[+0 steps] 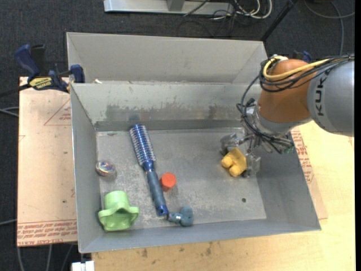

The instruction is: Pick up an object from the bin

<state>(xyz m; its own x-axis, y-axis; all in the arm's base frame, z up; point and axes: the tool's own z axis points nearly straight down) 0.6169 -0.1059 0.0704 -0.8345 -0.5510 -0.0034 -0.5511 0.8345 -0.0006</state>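
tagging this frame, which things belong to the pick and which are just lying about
In the job: gripper; yellow lump right under it, at the right of the bin.

Lying about: blue brush; orange piece; green cup; silver ball; grey-blue piece by the brush's handle end.

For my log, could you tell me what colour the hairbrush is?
The hairbrush is blue, in the camera view.

In the bin (169, 61), a brush (148, 165) lies left of centre, with a disc (168, 180) just right of its handle. A ball (105, 167) sits far left, a cup (117, 210) before it. At right, the tool (243, 157) meets a lump (234, 162).
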